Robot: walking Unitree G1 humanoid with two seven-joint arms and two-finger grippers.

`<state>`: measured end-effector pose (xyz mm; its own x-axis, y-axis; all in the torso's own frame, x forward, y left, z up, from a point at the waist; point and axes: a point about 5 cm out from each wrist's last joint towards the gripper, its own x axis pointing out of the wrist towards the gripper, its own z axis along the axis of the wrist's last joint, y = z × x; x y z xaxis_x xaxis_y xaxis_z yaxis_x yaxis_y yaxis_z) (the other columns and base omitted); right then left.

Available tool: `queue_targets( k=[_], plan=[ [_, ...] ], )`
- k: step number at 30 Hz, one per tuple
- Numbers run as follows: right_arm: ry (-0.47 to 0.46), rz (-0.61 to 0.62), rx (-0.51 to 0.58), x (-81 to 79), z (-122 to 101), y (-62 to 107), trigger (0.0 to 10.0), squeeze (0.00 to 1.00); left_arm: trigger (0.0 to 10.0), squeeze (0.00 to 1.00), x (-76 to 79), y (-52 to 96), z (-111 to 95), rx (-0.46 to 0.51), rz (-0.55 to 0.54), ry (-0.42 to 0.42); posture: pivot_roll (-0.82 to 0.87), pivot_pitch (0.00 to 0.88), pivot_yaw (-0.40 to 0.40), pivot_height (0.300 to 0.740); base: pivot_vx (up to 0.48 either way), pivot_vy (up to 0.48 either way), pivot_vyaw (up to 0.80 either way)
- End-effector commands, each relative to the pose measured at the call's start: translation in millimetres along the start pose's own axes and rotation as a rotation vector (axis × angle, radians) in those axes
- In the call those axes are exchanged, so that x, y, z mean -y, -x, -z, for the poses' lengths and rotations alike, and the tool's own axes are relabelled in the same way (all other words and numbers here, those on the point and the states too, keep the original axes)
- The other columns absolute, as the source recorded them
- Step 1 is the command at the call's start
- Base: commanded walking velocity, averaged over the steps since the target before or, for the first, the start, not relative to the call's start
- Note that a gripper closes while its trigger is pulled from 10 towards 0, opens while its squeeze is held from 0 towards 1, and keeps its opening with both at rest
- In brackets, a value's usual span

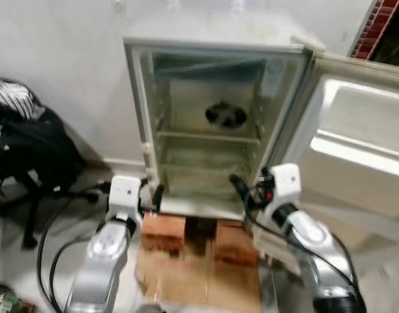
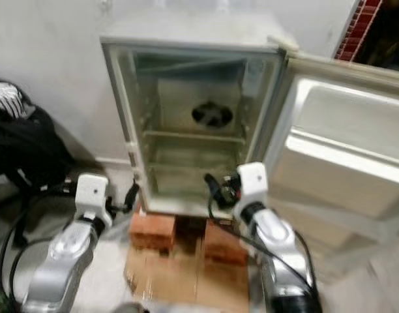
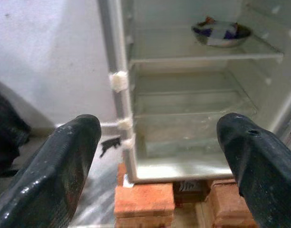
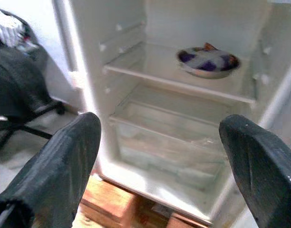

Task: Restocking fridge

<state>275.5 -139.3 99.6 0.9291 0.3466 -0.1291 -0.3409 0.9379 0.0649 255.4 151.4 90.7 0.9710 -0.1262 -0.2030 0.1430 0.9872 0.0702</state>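
A small white fridge [image 1: 139, 111] stands open, its door [image 1: 356, 143] swung out to the right. On the glass shelf inside sits a metal bowl [image 1: 225, 115] holding something purple and white [image 4: 207, 61]. Below the shelf is a clear drawer [image 3: 188, 118]. My left gripper [image 1: 157, 195] hovers at the fridge's lower left corner, open, with nothing between its fingers [image 3: 69, 161]. My right gripper [image 1: 238, 186] is in front of the lower right of the opening, also open and empty, its fingers [image 4: 64, 166] spread wide.
The fridge rests on red bricks [image 1: 163, 231] over a sheet of cardboard [image 1: 186, 274]. A black chair with dark bags [image 1: 23, 143] stands at the left, and cables [image 1: 49, 241] trail over the floor. A brick wall [image 1: 375, 26] shows at the upper right.
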Motion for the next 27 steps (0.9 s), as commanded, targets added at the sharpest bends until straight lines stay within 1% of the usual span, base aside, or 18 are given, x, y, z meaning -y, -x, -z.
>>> queue_targets(
  k=[1,2,5,11,22,23,27],
  plan=[
    [0.012,0.012,0.026,3.1,-7.9,-1.9,10.0,0.0,10.0,0.0,0.7,-2.8,-5.7,0.03,0.004,-0.007,0.02,0.037,-0.033,0.74,0.0,0.0,0.0],
    [0.012,0.012,0.026,3.1,-7.9,-1.9,10.0,0.0,10.0,0.0,0.7,-2.8,-5.7,0.03,0.004,-0.007,0.02,0.037,-0.033,0.74,0.0,0.0,0.0],
    [0.033,0.001,0.03,2.1,-8.3,-2.0,10.0,0.0,10.0,0.0,0.8,-2.9,-4.4,0.028,0.006,-0.011,0.02,0.041,-0.036,0.74,0.0,-0.444,0.0],
    [0.047,0.017,0.024,5.0,-5.9,-0.2,10.0,0.0,10.0,0.0,1.2,1.5,0.1,0.02,0.006,-0.004,0.02,0.05,-0.037,0.74,0.0,-0.452,0.8],
    [0.054,0.007,0.027,4.1,-5.5,-0.6,10.0,0.0,10.0,0.0,3.0,-0.7,-0.5,0.02,0.017,-0.014,0.01,0.046,-0.031,0.74,0.0,-0.451,0.8],
    [0.058,0.003,0.032,3.7,-5.8,-0.9,10.0,0.0,10.0,0.0,2.8,-1.1,-0.9,0.022,0.013,-0.016,0.01,0.044,-0.032,0.74,0.0,0.0,0.73],
    [0.064,-0.013,0.028,2.7,-4.4,1.1,10.0,0.0,10.0,0.0,4.2,-0.9,2.1,0.008,0.011,-0.011,0.01,0.041,-0.034,0.74,0.0,0.0,0.0]
  ],
)
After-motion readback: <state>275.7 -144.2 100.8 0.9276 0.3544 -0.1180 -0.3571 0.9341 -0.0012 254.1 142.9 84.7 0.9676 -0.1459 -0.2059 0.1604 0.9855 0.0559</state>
